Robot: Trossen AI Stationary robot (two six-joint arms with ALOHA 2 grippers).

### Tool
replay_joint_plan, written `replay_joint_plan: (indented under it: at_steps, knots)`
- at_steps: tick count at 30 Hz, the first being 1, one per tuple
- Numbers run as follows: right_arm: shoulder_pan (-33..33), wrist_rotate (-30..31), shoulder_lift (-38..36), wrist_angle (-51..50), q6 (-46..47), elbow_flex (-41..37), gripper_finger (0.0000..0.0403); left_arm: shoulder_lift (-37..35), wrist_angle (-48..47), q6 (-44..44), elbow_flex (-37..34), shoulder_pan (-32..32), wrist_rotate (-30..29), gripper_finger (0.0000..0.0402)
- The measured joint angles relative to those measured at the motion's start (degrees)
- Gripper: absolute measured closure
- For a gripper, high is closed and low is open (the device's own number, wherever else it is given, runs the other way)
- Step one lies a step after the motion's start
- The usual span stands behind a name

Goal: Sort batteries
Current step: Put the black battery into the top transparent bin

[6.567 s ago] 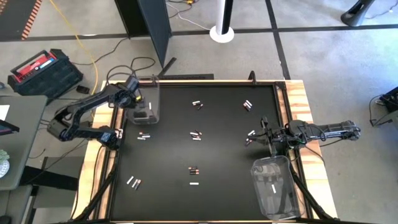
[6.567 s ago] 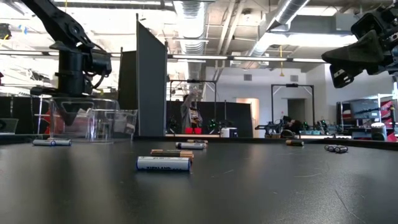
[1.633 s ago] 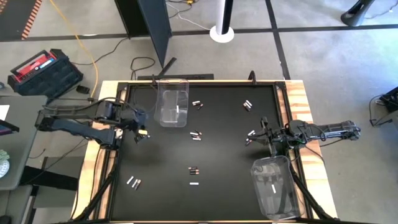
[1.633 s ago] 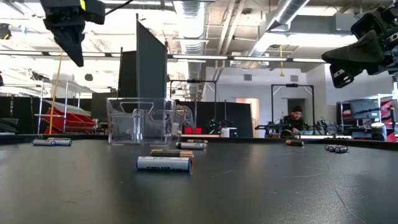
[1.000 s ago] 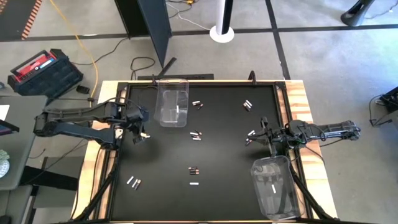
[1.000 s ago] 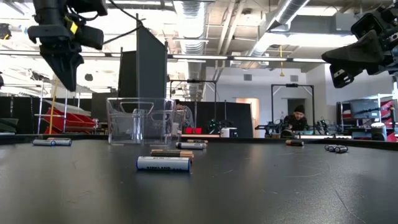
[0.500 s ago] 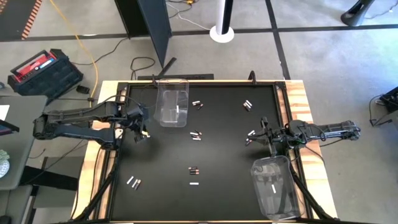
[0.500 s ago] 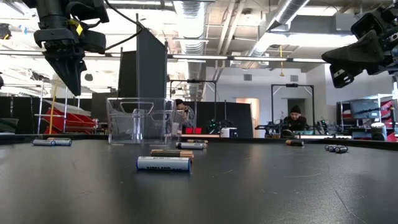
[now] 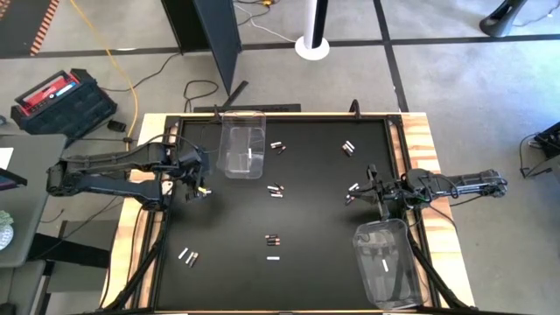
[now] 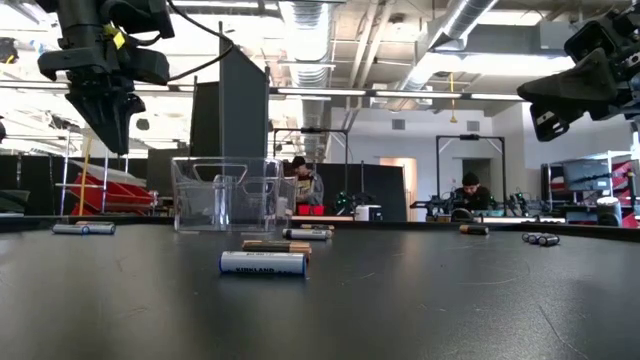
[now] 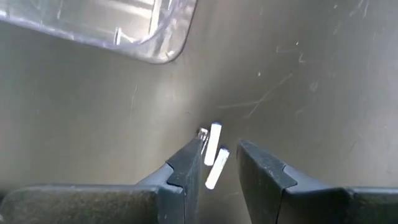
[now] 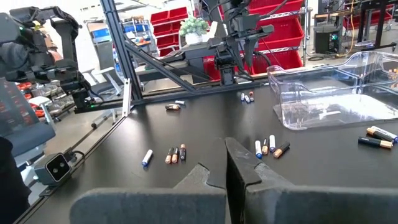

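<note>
Black counter [image 9: 306,210] with batteries [image 9: 276,190] scattered all over it in little groups, plus one clear bin [image 9: 242,149] by the far edge and another clear bin [image 9: 385,261] at the near right corner, each with a white cell inside. Left pincer [image 9: 199,185] hangs above the counter with its fingers [image 11: 186,165] apart, and right below, between the tips, sit two white batteries [image 11: 213,144] with a third darker one just beside them. Right pincer [image 9: 371,185] is pressed together holding nothing, parked just off the second bin with a few cells [image 12: 268,147] lying just ahead of it.
</note>
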Motion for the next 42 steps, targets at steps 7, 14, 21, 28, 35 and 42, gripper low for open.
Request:
replay_joint_plan:
  at_steps: [7, 14, 21, 28, 35, 42]
  knots:
    - [0.00, 0.02, 0.00, 0.00, 0.01, 0.00, 0.0392, 1.42, -3.50, 1.51, -0.29, 0.00, -0.28, 0.0304]
    - [0.00, 0.00, -0.02, 0.01, 0.01, 0.00, 0.0392, 3.41, -2.02, 2.92, -1.53, 0.00, -0.94, 0.0304]
    - [0.00, 0.00, -0.02, 0.00, 0.01, -0.01, 0.0392, 9.61, -2.40, -1.84, -1.53, 1.52, -0.92, 0.0304]
    - [0.00, 0.00, 0.00, 0.01, 0.01, -0.01, 0.0392, 14.82, -2.45, -0.60, -1.53, 1.86, 0.43, 0.0304]
    - [0.00, 0.00, 0.00, 0.00, 0.01, -0.02, 0.0392, 20.15, -2.27, 0.73, -1.51, 1.86, -1.11, 0.0304]
    - [0.00, 0.00, -0.02, 0.00, 0.01, 0.00, 0.0392, 25.76, -1.71, 2.32, -1.49, 1.88, -1.84, 0.0304]
